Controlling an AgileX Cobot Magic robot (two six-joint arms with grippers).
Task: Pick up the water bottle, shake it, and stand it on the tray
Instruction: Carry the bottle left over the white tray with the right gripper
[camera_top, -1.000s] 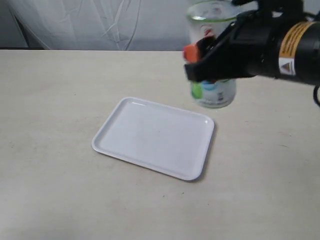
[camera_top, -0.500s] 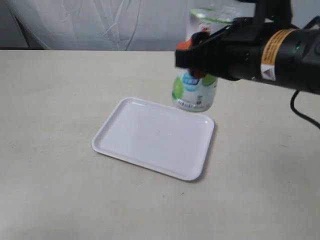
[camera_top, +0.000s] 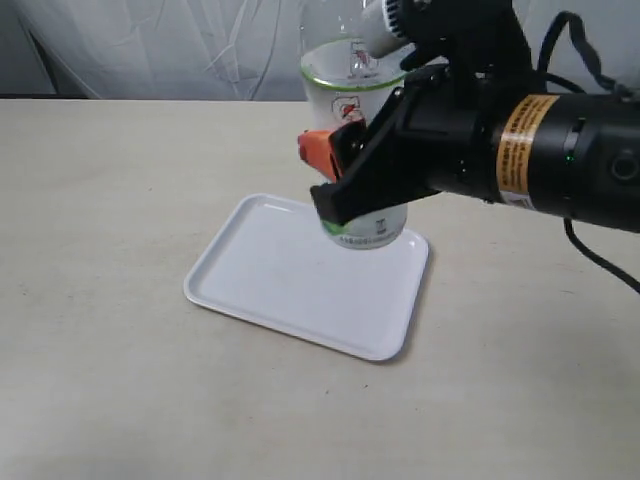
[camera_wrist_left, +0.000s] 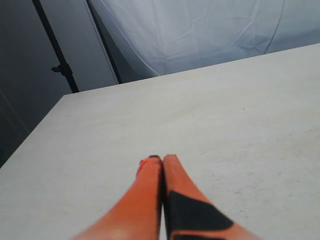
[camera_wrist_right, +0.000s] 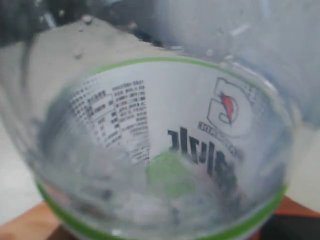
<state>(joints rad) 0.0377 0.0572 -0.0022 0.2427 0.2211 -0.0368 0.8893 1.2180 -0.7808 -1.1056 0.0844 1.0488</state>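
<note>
My right gripper (camera_top: 328, 182) is shut on the water bottle (camera_top: 366, 230), a clear bottle with a white label edged in green. The bottle hangs upright over the far right part of the white tray (camera_top: 270, 280); its base is well clear of the tray. Its cap is out of view. The right wrist view is filled by the bottle (camera_wrist_right: 160, 150), with orange fingers (camera_wrist_right: 22, 227) at its sides. My left gripper (camera_wrist_left: 162, 159) is shut with nothing in it, over bare table, and does not show in the exterior view.
The tray lies on a pale beige table (camera_top: 100, 200) with a white draped backdrop (camera_top: 200, 40) behind it. The right arm's black body (camera_top: 520, 160) reaches in from the right, above the table.
The right arm has carried the bottle leftward and toward the camera, from beyond the tray's far right corner to above the tray itself.
</note>
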